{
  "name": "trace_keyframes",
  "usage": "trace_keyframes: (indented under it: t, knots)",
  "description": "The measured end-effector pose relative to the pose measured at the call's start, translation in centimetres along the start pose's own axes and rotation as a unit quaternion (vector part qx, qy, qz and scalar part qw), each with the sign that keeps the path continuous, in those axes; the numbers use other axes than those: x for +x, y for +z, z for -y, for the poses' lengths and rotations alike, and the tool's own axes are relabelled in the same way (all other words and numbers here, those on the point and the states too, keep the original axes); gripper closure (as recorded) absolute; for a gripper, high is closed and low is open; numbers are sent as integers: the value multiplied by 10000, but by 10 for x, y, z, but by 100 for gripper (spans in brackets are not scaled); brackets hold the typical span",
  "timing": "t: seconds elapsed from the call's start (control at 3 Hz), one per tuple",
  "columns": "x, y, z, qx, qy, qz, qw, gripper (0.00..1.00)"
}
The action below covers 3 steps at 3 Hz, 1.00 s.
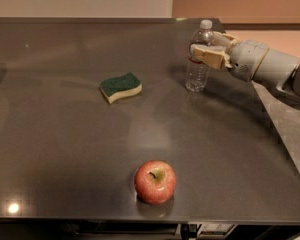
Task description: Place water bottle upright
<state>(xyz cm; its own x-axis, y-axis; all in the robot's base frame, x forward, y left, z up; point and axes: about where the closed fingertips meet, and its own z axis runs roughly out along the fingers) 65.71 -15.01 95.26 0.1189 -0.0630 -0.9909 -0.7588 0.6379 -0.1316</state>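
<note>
The water bottle (pixel 197 71) is a clear ribbed plastic bottle with a white cap. It stands upright on the dark table (pixel 65 149) at the back right. My gripper (pixel 206 46) reaches in from the right and is opening at the bottle's upper part. One tan finger (pixel 210 57) lies across the bottle's front and the other (pixel 223 37) passes behind its neck. The bottle's base rests on the table.
A green and yellow sponge (pixel 120 87) lies left of the bottle, mid table. A red apple (pixel 155 181) sits near the front edge. The table's right edge runs diagonally under my arm (pixel 270 66), with a lighter floor beyond.
</note>
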Motion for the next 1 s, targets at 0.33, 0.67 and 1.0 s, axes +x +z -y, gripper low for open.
trace_keyframes:
  t: [0.33,0.67,1.0]
  knots:
    - [0,1,-1,-9,-3,17,10000,12]
    - [0,3,-2,-28,-5,21,10000,0]
    - [0,3,-2,-29,-5,21,10000,0]
